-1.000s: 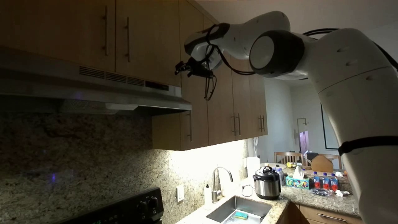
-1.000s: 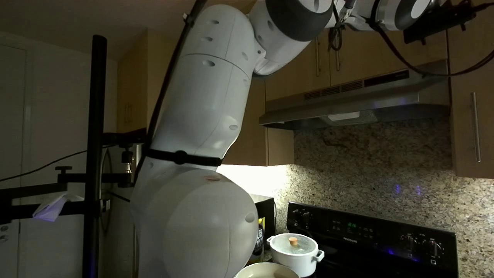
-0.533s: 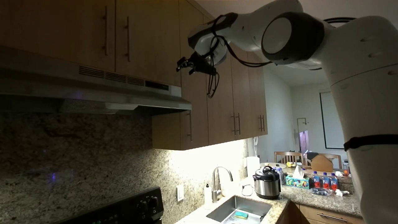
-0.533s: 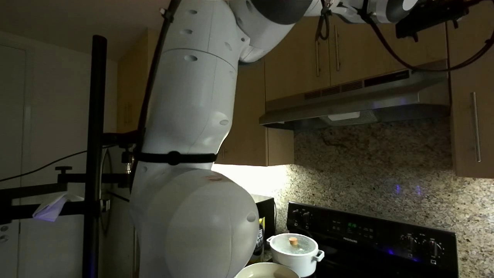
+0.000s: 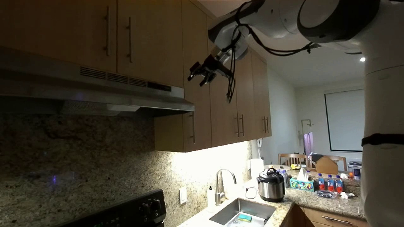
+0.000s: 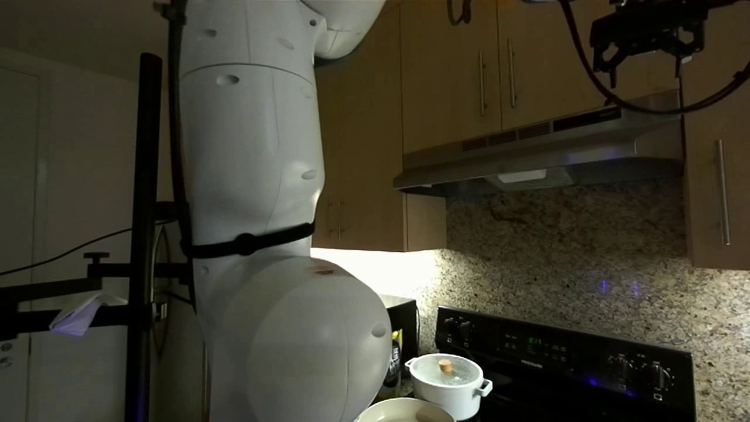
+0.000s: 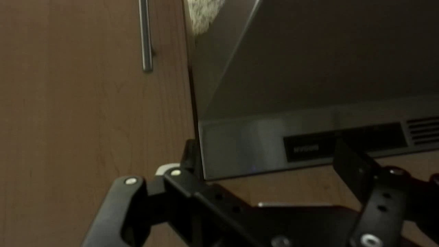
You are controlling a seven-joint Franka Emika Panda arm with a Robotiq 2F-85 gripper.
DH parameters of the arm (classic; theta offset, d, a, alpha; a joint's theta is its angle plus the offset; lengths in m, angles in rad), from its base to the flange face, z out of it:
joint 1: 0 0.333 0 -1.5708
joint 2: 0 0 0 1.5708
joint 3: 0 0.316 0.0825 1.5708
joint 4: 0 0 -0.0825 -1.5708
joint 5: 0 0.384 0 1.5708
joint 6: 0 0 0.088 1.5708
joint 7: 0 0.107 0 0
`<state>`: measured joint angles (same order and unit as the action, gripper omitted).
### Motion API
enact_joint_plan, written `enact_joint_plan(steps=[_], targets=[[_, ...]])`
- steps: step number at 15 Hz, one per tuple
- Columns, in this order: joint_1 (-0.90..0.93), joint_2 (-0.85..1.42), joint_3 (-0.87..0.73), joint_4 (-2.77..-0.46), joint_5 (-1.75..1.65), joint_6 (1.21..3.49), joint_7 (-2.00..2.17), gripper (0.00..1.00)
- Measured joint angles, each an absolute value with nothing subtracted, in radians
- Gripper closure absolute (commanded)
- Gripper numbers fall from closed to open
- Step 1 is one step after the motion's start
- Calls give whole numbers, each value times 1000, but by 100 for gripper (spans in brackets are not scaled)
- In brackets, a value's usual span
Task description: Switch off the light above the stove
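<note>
Hood light [image 6: 522, 176] below spread jaws, well apart, ext. vws.

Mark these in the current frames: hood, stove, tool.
Hood [image 6: 539, 152], in an exterior view: sloped front face.
Stove [image 6: 565, 358], in an exterior view: black control panel.
Tool [image 7: 268, 152], in the wrist view: gap midway between its fingertips.

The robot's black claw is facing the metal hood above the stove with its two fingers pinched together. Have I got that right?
Not quite: the two fingers are not pinched together. The wrist view shows them spread wide apart, so the black gripper is open as it faces the metal range hood above the stove.
</note>
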<state>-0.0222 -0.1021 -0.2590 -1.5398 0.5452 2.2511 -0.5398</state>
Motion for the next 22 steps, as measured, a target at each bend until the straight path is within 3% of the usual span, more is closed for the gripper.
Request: enact_joint_plan(steps=[13,22], targets=[[-36,-72,-250,-1521,633,2160,-554,0],[-6,-73,-163,-1581,562,2349,-331,0]])
